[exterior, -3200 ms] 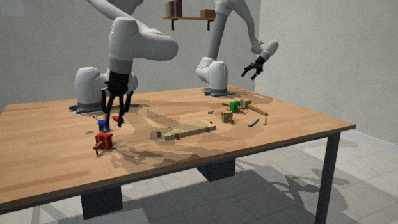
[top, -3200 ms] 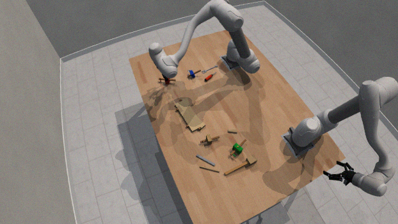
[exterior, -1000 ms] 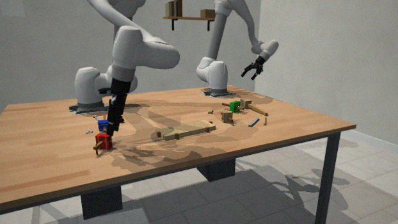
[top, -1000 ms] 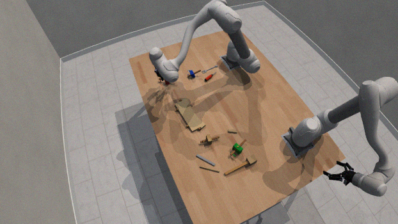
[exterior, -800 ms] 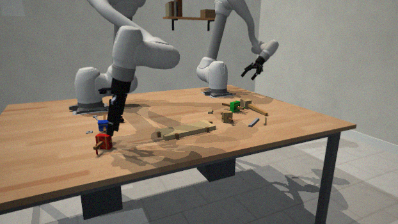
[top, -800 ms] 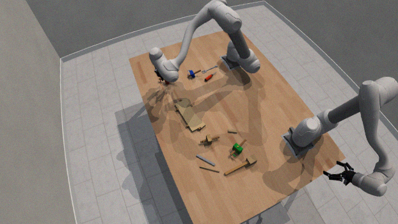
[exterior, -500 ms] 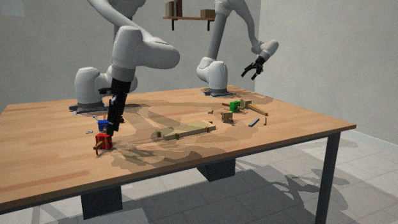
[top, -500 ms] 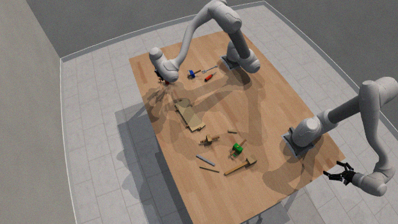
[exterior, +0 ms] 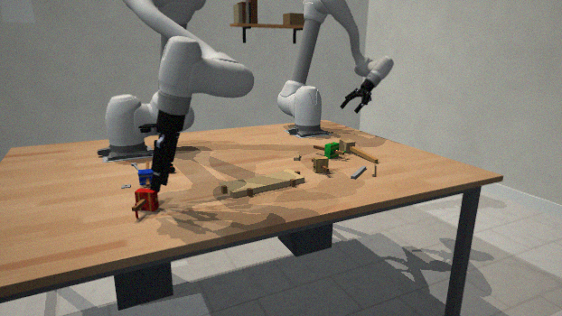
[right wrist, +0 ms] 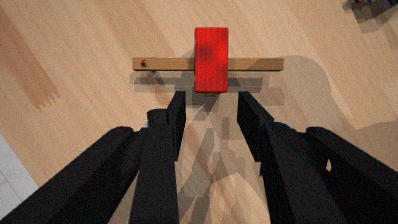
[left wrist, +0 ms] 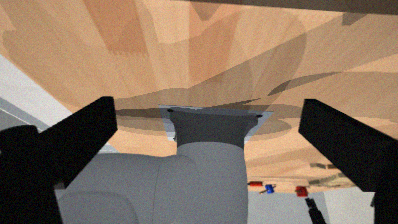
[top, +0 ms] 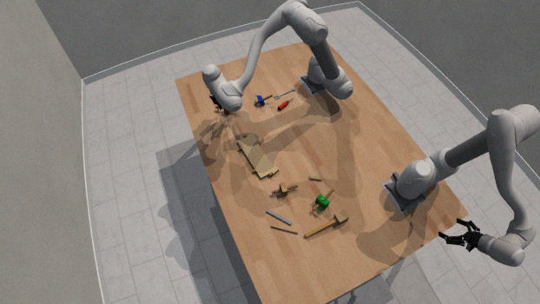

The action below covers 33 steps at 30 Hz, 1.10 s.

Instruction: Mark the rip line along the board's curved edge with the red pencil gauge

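Seen from the top, four marking gauges stand on one worktop (top: pixel 369 143) (exterior: pixel 68 171) (left wrist: pixel 165 30) (right wrist: pixel 300 30). Farthest left is the right gripper (top: pixel 221 109) (exterior: pixel 155 187) (left wrist: pixel 308 198) (right wrist: pixel 211 106), its two jaws partly apart with nothing between them, just beside the first gauge, the red one (top: pixel 227 112) (exterior: pixel 146 199) (left wrist: pixel 301 191) (right wrist: pixel 211 60). That gauge has one block and one wooden beam, and lies apart from the board.

Next comes one pale board (top: pixel 257 158) (exterior: pixel 266 184), with four small brown bench dogs (exterior: pixel 249 191) around it; whether it carries any line is too small to tell. The second gauge, the blue one (top: pixel 260 100) (exterior: pixel 145 177) (left wrist: pixel 269 189), lies beyond the red one, toward the arm bases.

Then come one grey bar (top: pixel 279 217) (exterior: pixel 359 172), one thin stick (top: pixel 284 230) (exterior: pixel 374 171), the third gauge, tan (top: pixel 283 189) (exterior: pixel 321 165), one red-handled screwdriver (top: pixel 283 105) (left wrist: pixel 255 183) and one wrench (top: pixel 284 94).

Farther right are one short piece (top: pixel 315 179) (exterior: pixel 296 158), the fourth gauge, green (top: pixel 322 201) (exterior: pixel 332 150), and one mallet (top: pixel 321 228) (exterior: pixel 362 154).

Last, the left gripper (top: pixel 450 228) (exterior: pixel 350 108) (left wrist: pixel 208 114) hangs well apart from all four gauges, its two jaws wide apart and empty.
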Each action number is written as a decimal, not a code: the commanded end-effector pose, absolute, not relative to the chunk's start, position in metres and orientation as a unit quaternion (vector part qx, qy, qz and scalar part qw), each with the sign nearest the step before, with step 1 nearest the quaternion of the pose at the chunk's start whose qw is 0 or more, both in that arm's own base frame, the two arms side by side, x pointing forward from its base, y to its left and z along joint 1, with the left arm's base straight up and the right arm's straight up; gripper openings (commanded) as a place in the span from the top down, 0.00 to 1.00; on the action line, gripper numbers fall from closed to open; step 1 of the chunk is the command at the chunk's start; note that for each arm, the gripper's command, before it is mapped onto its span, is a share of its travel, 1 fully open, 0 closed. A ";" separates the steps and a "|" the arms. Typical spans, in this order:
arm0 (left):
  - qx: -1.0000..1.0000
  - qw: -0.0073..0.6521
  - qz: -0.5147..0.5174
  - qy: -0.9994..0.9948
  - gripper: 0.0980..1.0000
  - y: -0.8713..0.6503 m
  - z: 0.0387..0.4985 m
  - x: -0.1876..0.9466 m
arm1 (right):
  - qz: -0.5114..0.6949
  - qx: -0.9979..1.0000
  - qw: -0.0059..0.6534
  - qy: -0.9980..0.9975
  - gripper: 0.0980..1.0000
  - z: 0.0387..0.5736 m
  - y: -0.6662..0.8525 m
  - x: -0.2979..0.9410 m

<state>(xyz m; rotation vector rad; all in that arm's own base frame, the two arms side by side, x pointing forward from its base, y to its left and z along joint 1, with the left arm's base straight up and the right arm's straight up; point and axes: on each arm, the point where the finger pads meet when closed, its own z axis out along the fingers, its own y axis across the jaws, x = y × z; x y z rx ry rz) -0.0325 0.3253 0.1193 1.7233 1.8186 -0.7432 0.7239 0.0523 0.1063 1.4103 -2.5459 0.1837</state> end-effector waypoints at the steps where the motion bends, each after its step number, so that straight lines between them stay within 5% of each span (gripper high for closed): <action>1: 0.635 0.264 -0.277 0.671 0.00 0.321 0.121 -0.035 | 0.065 0.480 0.116 -0.867 0.70 0.103 0.048 0.722; 33: 0.635 0.264 -0.277 0.671 0.00 0.321 0.121 -0.035 | 0.065 0.479 0.115 -0.868 0.70 0.067 0.039 0.717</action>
